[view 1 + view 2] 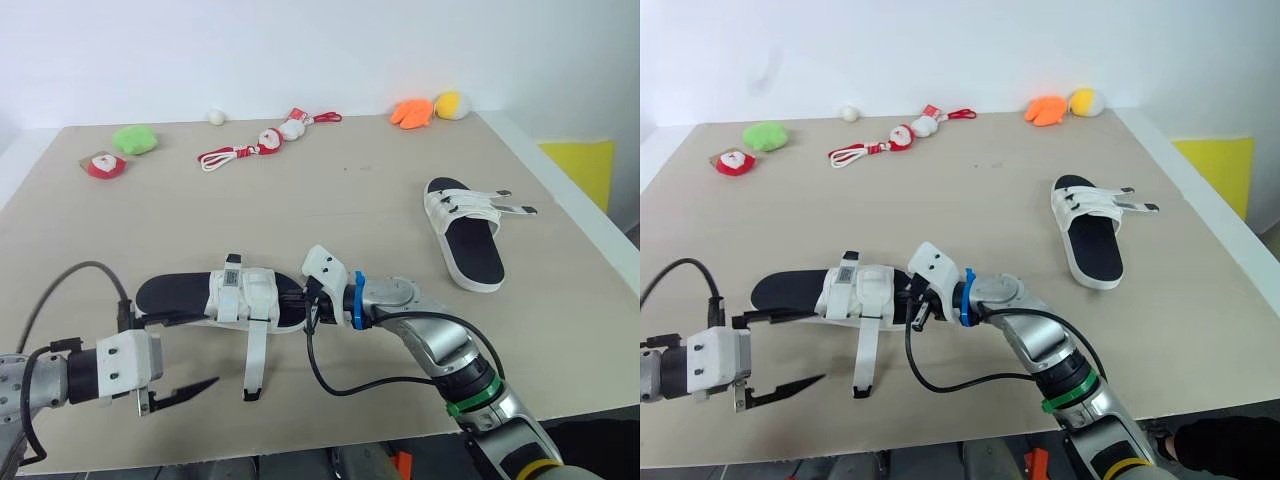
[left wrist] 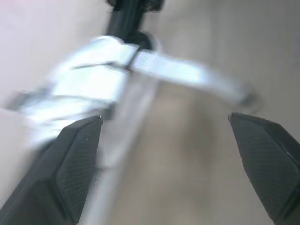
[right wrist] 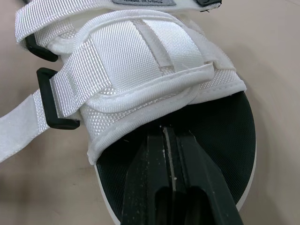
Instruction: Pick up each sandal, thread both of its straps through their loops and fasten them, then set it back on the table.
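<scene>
A black-soled sandal with white straps lies near the table's front, left of centre. One strap hangs loose toward the front edge. My right gripper is shut, its tips resting on the black footbed just right of the white upper. My left gripper stands open at the sandal's left end, one finger by the sole and the other nearer the table's front; its view has the strap blurred between the fingers. A second sandal lies at the right, its straps sticking out loose.
Along the back edge sit a green plush, a red-and-white plush, a red cord with small figures, a white ball and orange and yellow plush toys. A yellow object stands beyond the table's right edge.
</scene>
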Available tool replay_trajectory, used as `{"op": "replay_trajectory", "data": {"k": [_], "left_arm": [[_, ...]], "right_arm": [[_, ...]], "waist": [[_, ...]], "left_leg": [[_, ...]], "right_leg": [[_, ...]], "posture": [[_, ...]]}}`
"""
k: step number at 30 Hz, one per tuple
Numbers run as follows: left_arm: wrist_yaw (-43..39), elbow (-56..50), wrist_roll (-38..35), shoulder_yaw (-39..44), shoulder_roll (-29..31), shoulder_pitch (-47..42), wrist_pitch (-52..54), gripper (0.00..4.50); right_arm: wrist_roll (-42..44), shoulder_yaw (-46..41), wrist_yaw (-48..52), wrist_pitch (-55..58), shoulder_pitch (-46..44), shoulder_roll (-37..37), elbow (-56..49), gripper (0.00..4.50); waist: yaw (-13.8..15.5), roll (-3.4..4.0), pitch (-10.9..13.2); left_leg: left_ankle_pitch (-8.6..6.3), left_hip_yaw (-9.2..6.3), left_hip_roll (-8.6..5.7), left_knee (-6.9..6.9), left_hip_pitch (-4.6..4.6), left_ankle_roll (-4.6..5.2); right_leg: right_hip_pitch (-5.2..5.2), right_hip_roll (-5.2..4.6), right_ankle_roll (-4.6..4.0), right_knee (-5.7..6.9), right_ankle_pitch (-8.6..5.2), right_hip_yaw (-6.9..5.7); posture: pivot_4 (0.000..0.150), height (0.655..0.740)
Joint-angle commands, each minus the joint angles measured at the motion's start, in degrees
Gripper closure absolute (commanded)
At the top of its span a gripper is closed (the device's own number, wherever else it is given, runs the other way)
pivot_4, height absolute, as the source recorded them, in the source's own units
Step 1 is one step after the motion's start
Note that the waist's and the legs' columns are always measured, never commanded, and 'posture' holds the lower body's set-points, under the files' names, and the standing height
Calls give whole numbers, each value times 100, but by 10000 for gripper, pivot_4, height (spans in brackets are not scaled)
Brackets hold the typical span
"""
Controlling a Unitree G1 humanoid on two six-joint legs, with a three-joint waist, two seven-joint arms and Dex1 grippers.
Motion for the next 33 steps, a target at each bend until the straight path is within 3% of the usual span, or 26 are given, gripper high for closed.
{"op": "replay_trajectory", "data": {"k": [1, 4, 9, 17, 25, 28, 32, 33], "left_arm": [[129, 870, 688, -269, -70, -321, -2637, 399], [418, 1616, 1257, -670, -89, -603, -4060, 399], [967, 2137, 1802, -1250, -127, -976, -5035, 399], [1666, 2176, 2554, -1856, -228, -1587, -4955, 399], [2170, 2232, 2776, -2351, -53, -1885, -4713, 399], [2276, 2209, 2792, -2540, 17, -1939, -4612, 9059], [2388, 2109, 2729, -2792, 122, -1903, -4466, 27844], [2409, 2041, 2664, -2865, 154, -1860, -4415, 30403]], "right_arm": [[-29, 142, 56, 60, -14, 20, 93, 45000], [1, 88, 60, 101, -40, 33, 91, 45000], [-17, 37, 78, 82, -160, 29, 180, 45000], [-31, 49, 53, 90, -207, 21, 180, 45000], [-27, 22, 39, 111, -209, -5, 165, 45000], [-26, 15, 32, 121, -213, -6, 162, 45000], [-26, 18, 14, 142, -182, -4, 127, 45000], [-26, 23, 9, 146, -169, -2, 113, 45000]], "waist": [[0, -3, -2], [-4, -2, -2], [-2, -2, -2], [-6, -2, -1], [-4, -1, -1], [-4, -2, -2], [-4, -1, -1], [-4, -1, -1]], "left_leg": [[0, 1, 0, 0, 0, 0], [0, 11, 1, -1, 0, 0], [0, 13, 1, -1, -1, 0], [3, 14, 1, 4, 0, 6], [4, 13, 1, 4, 1, 6], [4, 13, 1, 5, 0, 6], [4, 12, 1, 5, 0, 6], [4, 13, 1, 4, 0, 6]], "right_leg": [[0, 0, 0, 0, 0, 2], [-2, 0, -1, -1, 2, 14], [-2, 2, 10, 0, 7, 18], [1, 5, 43, 0, 26, 23], [3, 6, 61, 0, 35, 23], [4, 6, 62, 1, 36, 23], [3, 6, 61, 1, 35, 22], [3, 6, 61, 1, 35, 23]], "posture": [[1500, 7400], [1500, 7400], [1500, 7400], [1500, 7400], [1500, 7400], [1500, 7400], [1500, 7400], [1500, 7400]]}}
